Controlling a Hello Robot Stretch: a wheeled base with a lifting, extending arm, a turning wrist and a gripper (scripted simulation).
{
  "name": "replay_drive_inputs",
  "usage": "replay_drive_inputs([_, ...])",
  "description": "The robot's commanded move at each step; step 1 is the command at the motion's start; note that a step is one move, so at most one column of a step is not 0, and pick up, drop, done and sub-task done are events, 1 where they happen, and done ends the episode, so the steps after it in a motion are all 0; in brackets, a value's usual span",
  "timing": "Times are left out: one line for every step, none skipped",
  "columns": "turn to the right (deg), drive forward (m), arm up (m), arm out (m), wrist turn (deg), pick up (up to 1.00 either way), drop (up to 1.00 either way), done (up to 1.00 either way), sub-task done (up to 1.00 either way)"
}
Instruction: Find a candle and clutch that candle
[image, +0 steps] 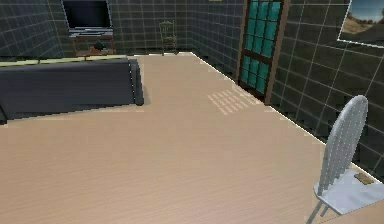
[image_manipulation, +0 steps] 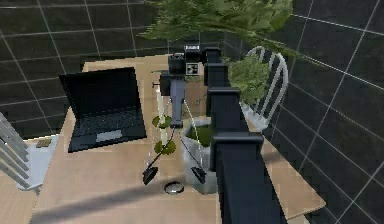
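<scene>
- The tool (image_manipulation: 173, 174) hangs over the middle of the wooden tabletop (image_manipulation: 110, 185), at the far end of the dark arm (image_manipulation: 235, 150). Its two thin fingers (image_manipulation: 152, 172) point down the arm side view.
- The fingers are spread wide apart. Things stand on the tabletop right behind the tool, so whether it holds anything cannot be told.
- A slim pale stick (image_manipulation: 157, 95) stands upright just left of the tool's dark body, with yellow-green blobs below it. It may be the candle, but its shape is too small to be sure.
- A small ring (image_manipulation: 174, 186) lies on the tabletop just beyond the fingertips, toward the near edge.
- A pale pot (image_manipulation: 197, 152) of greenery sits close on the tool's right, against the arm. A large leafy plant (image_manipulation: 215, 20) spreads above it.
- A black laptop (image_manipulation: 105, 110), lid up, stands to the tool's left, near the tabletop's left edge.
- A white chair (image_manipulation: 18, 150) stands at that left edge, and another chair (image_manipulation: 272, 70) at the far right corner.
- Ahead, the bare wooden floor (image: 180, 150) lies wide and free, bounded by a dark sofa (image: 70, 88) on the left and a teal-paned door (image: 260, 45) on the right.
- A white chair (image: 345, 150) crowds the forward view's lower right corner.
</scene>
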Motion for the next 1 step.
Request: replay_drive_inputs([0.0,0.0,0.0,0.0,45.0,0.0,0.0,0.0,0.0])
